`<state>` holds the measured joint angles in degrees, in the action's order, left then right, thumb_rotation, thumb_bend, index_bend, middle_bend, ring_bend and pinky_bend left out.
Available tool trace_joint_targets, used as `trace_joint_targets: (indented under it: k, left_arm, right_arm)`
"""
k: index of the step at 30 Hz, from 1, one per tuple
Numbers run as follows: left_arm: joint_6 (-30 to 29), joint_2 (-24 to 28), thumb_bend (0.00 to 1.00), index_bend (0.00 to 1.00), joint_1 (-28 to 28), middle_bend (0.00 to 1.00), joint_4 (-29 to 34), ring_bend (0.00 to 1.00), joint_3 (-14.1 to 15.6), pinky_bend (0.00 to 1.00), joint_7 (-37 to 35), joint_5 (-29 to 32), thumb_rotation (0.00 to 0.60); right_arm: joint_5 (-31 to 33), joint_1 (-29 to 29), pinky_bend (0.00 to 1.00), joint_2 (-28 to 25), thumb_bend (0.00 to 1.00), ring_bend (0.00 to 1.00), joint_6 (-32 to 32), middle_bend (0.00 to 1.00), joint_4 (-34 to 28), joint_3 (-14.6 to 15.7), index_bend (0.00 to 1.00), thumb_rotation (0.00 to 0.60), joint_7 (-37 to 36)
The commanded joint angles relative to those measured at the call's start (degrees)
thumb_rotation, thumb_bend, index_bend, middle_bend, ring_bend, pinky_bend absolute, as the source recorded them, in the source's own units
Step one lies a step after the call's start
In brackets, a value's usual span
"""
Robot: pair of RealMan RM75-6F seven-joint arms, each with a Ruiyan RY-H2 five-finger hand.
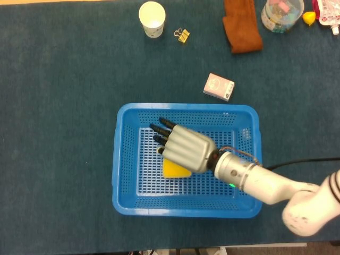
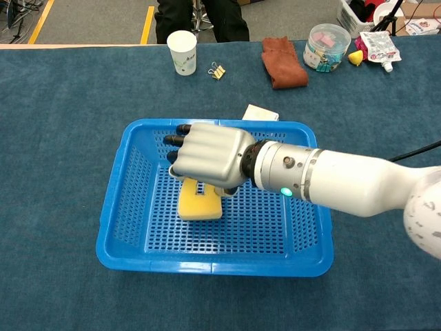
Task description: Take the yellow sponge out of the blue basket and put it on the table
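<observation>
Sponge [image 1: 174, 169] shows in the head view as a yellow wedge under the right hand [image 1: 183, 147], inside the basket [image 1: 124, 159]; the fingers curl over it, so the hand looks to be gripping the sponge, though the contact itself is hidden. Beyond the basket on the counter [image 1: 64, 106] lie a small box [image 1: 218, 86], a cup [image 1: 152, 19], a clip [image 1: 183, 35], a brown cloth [image 1: 241, 26] and a tub [image 1: 282, 13]. In the chest view the sponge [image 2: 200, 203] hangs from the hand [image 2: 207, 156] with its lower edge apparently clear of the basket [image 2: 114, 207] floor, yet within the walls. The task seems about halfway: the grasp is made and the lift is under way, while carrying over the rim and setting down on the counter [image 2: 55, 138] remain. The basket wall stands in the way; the box [image 2: 260, 112] sits just behind it, so the bare left side looks safer. The left hand shows in neither view.
</observation>
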<state>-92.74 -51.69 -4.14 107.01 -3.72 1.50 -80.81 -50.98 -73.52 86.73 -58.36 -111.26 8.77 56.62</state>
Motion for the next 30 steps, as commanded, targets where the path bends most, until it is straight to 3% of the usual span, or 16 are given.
trace_joint_targets:
  k: [1,7,12,19,24,30]
  left_arm:
    - [0.39,0.06,0.23,0.33,0.39,0.32,0.18,0.23,-0.16,0.24,0.25,-0.08,0.600]
    - [2.00,-0.18,0.23,0.33,1.68,0.32,0.36,0.23,-0.49,0.24,0.81,-0.04,0.600]
    - [3.98,-0.76,0.23,0.33,3.18,0.32,0.42,0.23,-0.58,0.24,1.35,-0.38,0.600]
    - [5.95,-1.49,0.23,0.33,4.81,0.32,0.90,0.23,-0.73,0.24,2.56,-0.32,0.600]
    - [6.33,-1.58,0.23,0.33,5.06,0.32,0.99,0.23,-0.69,0.24,3.05,0.29,0.600]
    - [6.65,-1.54,0.23,0.33,5.29,0.32,0.72,0.23,-0.67,0.24,2.97,0.82,0.600]
  right_arm:
    - [-1.89,2.90,0.12,-7.86,0.27,0.04,-2.96,0.24,-6.01,-0.75,0.42,0.600,-4.16]
    - [-3.50,8.28,0.11,-18.39,0.27,0.04,-6.67,0.24,-10.23,0.60,0.42,0.600,-10.05]
    - [-5.67,13.20,0.12,-24.73,0.27,0.04,-9.11,0.24,-9.98,1.27,0.42,0.600,-15.16]
    - [-3.55,17.11,0.12,-26.37,0.27,0.04,-9.01,0.24,-5.20,-0.54,0.42,0.600,-18.21]
    - [0.99,18.19,0.12,-25.89,0.27,0.04,-8.00,0.24,-1.91,-1.53,0.41,0.600,-15.66]
    - [6.75,18.23,0.11,-26.20,0.21,0.00,-5.26,0.13,-1.78,-2.48,0.01,0.600,-12.97]
